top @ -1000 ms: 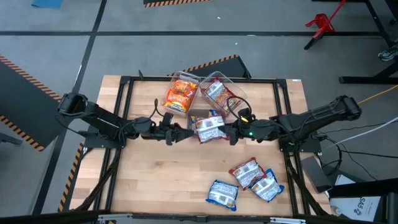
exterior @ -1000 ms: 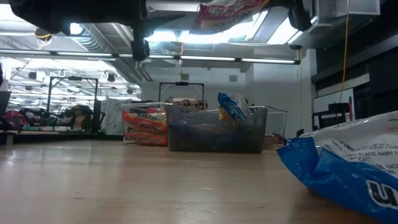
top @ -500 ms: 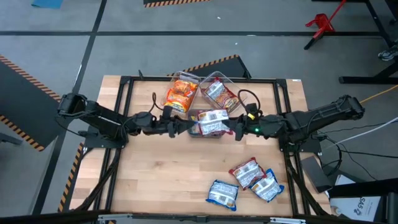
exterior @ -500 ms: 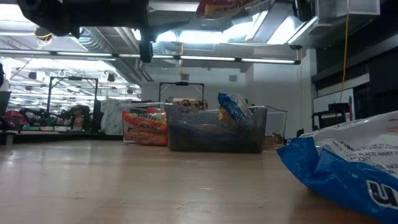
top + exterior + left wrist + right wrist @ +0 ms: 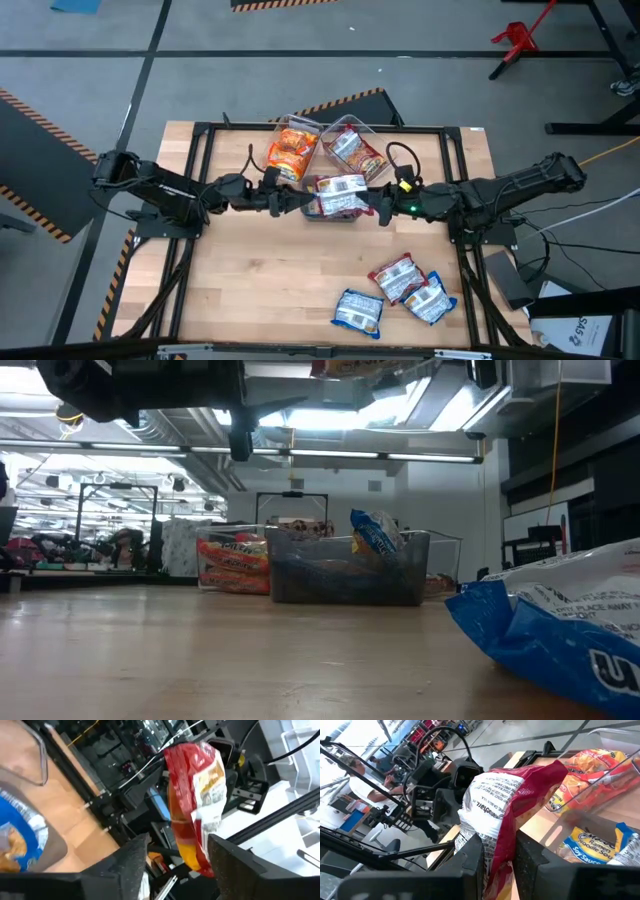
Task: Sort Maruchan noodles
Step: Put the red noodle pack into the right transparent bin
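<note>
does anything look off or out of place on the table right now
Nothing is spilled or damaged. One red-and-white packet hangs above the bins, pinched by the right gripper, with the left gripper at its other end. Three packets lie loose and unsorted near the front.

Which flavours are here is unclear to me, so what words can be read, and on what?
"maruchan": the held red-and-white packet.
"Ramen Noodle", "Soy Sauce": the blue packet.
"PLACE AWAY": the blue-and-white packet on the table.
All other print is too blurred to read.
</note>
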You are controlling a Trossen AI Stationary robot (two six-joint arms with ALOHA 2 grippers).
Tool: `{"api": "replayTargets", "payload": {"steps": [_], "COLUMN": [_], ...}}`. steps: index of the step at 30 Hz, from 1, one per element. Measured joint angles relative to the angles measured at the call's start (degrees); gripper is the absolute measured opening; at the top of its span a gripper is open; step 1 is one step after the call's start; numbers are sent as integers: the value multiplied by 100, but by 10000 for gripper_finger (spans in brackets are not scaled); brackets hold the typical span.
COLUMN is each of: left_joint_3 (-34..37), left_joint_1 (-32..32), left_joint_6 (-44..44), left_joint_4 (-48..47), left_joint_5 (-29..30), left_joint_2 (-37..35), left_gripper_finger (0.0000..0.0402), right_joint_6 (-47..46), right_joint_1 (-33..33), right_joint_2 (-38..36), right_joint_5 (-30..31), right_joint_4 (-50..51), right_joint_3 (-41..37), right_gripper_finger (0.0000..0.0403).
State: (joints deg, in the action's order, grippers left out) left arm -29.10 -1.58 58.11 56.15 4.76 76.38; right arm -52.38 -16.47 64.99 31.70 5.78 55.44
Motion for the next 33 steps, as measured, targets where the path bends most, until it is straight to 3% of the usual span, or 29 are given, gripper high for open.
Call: {"api": "replayTargets", "payload": {"steps": [7, 11, 26, 33], "left_joint_3": [0, 0, -36, -692], "left_joint_1": [149, 149, 75, 48], "left_joint_6": [148, 131, 131, -351], "left_joint_4": [76, 359, 803, 106], "left_joint_5": [248, 514, 845, 675], "left_joint_2": [0, 0, 0, 52], "left_gripper_finger": [278, 297, 302, 302], "right_joint_6": [30, 31, 197, 430], "right_joint_1": [0, 0, 0, 0], "right_joint_2": [20, 57, 119, 416], "right_joint_5": [26, 102, 267, 220], "right_joint_4": [-21, -17, -488, -1023], "right_joint_3": [0, 2, 4, 4], "right_gripper_finger": [62, 62, 62, 62]}}
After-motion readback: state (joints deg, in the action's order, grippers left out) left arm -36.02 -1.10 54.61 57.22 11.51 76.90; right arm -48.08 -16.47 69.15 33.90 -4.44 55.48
